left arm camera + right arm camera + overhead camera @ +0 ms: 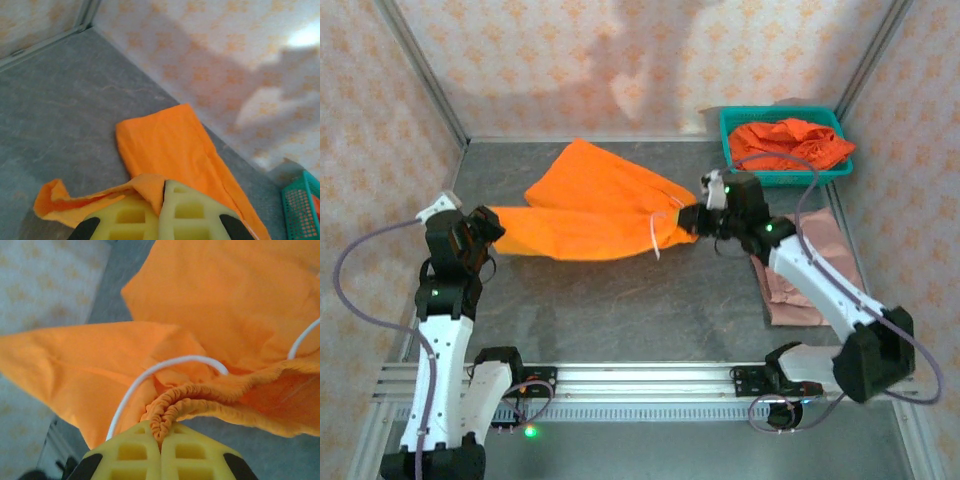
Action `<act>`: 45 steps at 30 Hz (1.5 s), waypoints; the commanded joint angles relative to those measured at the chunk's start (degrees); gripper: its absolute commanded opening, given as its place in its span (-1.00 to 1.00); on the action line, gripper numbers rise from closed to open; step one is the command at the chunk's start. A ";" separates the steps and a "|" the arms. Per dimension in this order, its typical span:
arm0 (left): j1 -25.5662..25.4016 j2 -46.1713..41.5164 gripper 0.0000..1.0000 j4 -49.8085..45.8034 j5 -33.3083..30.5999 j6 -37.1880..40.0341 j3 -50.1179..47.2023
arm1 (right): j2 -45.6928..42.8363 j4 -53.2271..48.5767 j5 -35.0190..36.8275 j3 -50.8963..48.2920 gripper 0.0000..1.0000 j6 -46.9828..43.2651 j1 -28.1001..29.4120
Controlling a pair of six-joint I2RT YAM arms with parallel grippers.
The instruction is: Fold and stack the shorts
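Note:
A pair of bright orange shorts (590,205) hangs stretched between my two grippers over the middle of the table. My left gripper (492,228) is shut on the hem of one leg (145,187); the other leg (175,150) lies flat on the table beyond. My right gripper (698,217) is shut on the gathered elastic waistband (167,412), with the white drawstring (150,371) looping over it. Folded pink-mauve shorts (805,270) lie flat at the right, partly under my right arm. More orange shorts (790,142) are heaped in the basket.
A teal plastic basket (782,176) stands in the back right corner, and its corner (300,205) shows in the left wrist view. Patterned walls enclose the grey table on three sides. A metal rail (640,380) runs along the near edge.

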 commanded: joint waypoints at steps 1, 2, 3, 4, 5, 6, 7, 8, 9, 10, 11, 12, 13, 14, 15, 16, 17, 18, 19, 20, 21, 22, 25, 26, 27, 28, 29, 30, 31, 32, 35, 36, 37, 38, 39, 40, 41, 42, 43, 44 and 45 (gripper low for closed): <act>-0.32 -2.42 -1.00 -2.28 -5.80 -3.06 -1.89 | -6.80 3.38 5.63 -6.69 -1.00 5.20 4.07; -0.29 -2.48 -1.00 -3.81 -6.79 -3.12 -2.05 | -8.00 3.45 6.53 -9.06 -1.00 7.53 5.54; -0.30 -2.42 -1.00 -5.04 -7.47 -2.97 -1.92 | -9.00 3.25 7.28 -11.20 -1.00 9.64 6.79; -0.25 -2.43 -1.00 -6.10 -8.20 -2.95 -1.70 | -9.59 2.65 8.11 -12.69 -1.00 11.32 7.87; -0.30 -2.50 -1.00 -7.13 -9.04 -2.90 -1.51 | -10.12 1.68 9.10 -14.32 -1.00 13.01 9.02; -0.26 -2.51 -1.00 -7.73 -9.57 -2.60 -1.26 | -10.35 0.46 9.77 -15.71 -1.00 14.62 10.05; -0.29 -2.61 -1.00 -8.18 -10.06 -2.51 -1.13 | -10.36 -0.43 10.17 -16.72 -1.00 16.03 10.83; -0.26 -2.50 -1.00 -8.49 -10.42 -2.51 -0.81 | -10.20 -1.15 10.33 -17.78 -1.00 17.59 11.45; -0.33 -2.52 -1.00 -8.39 -10.52 -2.27 -0.47 | -9.95 -1.57 10.09 -18.61 -1.00 18.78 11.95; -0.30 -2.48 -1.00 -7.95 -10.39 -2.09 -0.24 | -9.70 -1.99 10.21 -18.93 -1.00 19.73 12.38; -0.26 -2.22 -1.00 -7.13 -10.24 -1.94 0.04 | -9.28 -2.57 10.41 -19.11 -1.00 20.75 12.58; -0.31 -1.82 -1.00 -6.43 -10.19 -1.66 0.65 | -9.00 -2.80 10.39 -18.89 -1.00 21.38 12.63; -0.31 -1.28 -1.00 -5.88 -10.10 -1.35 1.39 | -8.74 -3.30 10.78 -18.31 -1.00 21.81 12.67; -0.26 -0.34 -1.00 -5.40 -10.10 -0.83 2.72 | -8.50 -4.48 11.92 -17.18 -1.00 22.01 12.71; -0.27 1.04 -1.00 -5.23 -10.17 -0.25 4.33 | -8.20 -5.59 12.84 -15.59 -1.00 21.83 12.63; -0.26 2.30 -1.00 -4.98 -10.18 0.29 5.86 | -7.93 -6.66 13.69 -14.03 -1.00 21.81 12.63; -0.28 3.84 -1.00 -4.81 -10.19 1.06 7.79 | -7.44 -8.38 15.25 -12.07 -1.00 21.96 12.63; -0.32 5.61 -1.00 -4.52 -10.19 1.84 9.83 | -6.82 -10.24 16.81 -9.96 -1.00 22.45 12.62; -0.26 7.26 -1.00 -4.24 -9.98 2.48 11.77 | -6.30 -11.68 18.03 -8.46 -1.00 23.02 12.55; -0.25 9.33 -1.00 -4.27 -9.72 3.26 13.96 | -5.54 -13.51 19.39 -6.68 -1.00 24.01 12.44; -0.27 11.54 -1.00 -4.39 -9.30 3.85 16.33 | -4.76 -14.68 19.99 -5.35 -1.00 24.94 12.25; -0.25 13.66 -1.00 -4.47 -8.65 4.44 18.28 | -4.11 -15.05 19.80 -4.55 -1.00 25.65 11.91; -0.27 20.50 -1.00 -4.94 -6.97 6.58 24.53 | -2.46 -15.70 18.65 -2.55 -1.00 28.24 10.53; -0.27 22.86 -1.00 -5.25 -6.57 6.85 26.58 | -1.18 -15.79 18.51 -1.99 -1.00 28.80 9.86; -0.33 25.18 -1.00 -5.26 -5.99 7.06 28.57 | -0.47 -16.00 18.57 -1.53 -1.00 29.31 9.30; -0.35 27.04 -1.00 -5.25 -5.56 7.22 29.99 | -0.14 -16.05 18.75 -1.13 -1.00 29.73 8.77; -0.36 29.18 -1.00 -5.22 -4.78 7.39 32.06 | 0.21 -15.88 18.76 -0.92 -1.00 30.03 7.89; -0.38 31.30 -1.00 -5.47 -4.36 7.56 34.06 | 0.44 -15.79 18.71 -0.67 -1.00 30.39 7.07; -0.49 33.24 -1.00 -5.67 -4.02 7.68 35.71 | 0.63 -15.58 18.58 -0.45 -1.00 30.80 6.27; -0.51 35.38 -1.00 -6.15 -3.58 7.90 37.93 | 0.67 -15.16 18.35 -0.44 -1.00 31.40 5.41; -0.99 41.34 -1.00 -7.69 -2.79 8.51 43.92 | 0.76 -13.74 17.89 -0.62 -1.00 32.70 3.34; -1.23 43.55 -1.00 -8.17 -2.55 8.65 45.97 | 0.76 -13.60 17.94 -0.46 -1.00 32.85 2.76; -1.45 45.35 -1.00 -8.64 -2.26 8.74 47.72 | 0.93 -13.59 17.96 -0.44 -1.00 32.93 2.40; -1.65 47.44 -1.00 -9.35 -2.19 8.83 49.78 | 0.98 -13.53 17.97 -0.44 -1.00 33.03 1.99; -1.91 49.24 -1.00 -9.97 -1.98 8.83 51.51 | 1.14 -13.42 18.12 -0.44 -1.00 33.18 1.55; -2.18 51.41 -1.00 -11.03 -1.61 8.60 53.77 | 1.32 -13.50 18.45 -0.52 -1.00 33.54 1.18; -2.40 53.62 -1.00 -12.13 -1.41 8.41 56.06 | 1.47 -13.30 18.70 -0.76 -1.00 33.96 0.93; -2.60 55.52 -1.00 -12.94 -1.19 8.39 57.81 | 1.49 -12.93 18.96 -1.10 -1.00 34.45 0.65; -2.87 57.64 -1.00 -13.95 -1.01 8.46 60.27 | 1.50 -12.21 19.15 -1.61 -1.00 35.03 0.44; -3.06 59.82 -1.00 -15.16 -0.87 8.35 62.66 | 1.67 -11.45 19.17 -1.99 -1.00 35.62 0.25; -3.30 61.67 -1.00 -16.02 -0.87 8.47 64.64 | 1.78 -10.76 19.08 -2.22 -1.00 36.07 0.07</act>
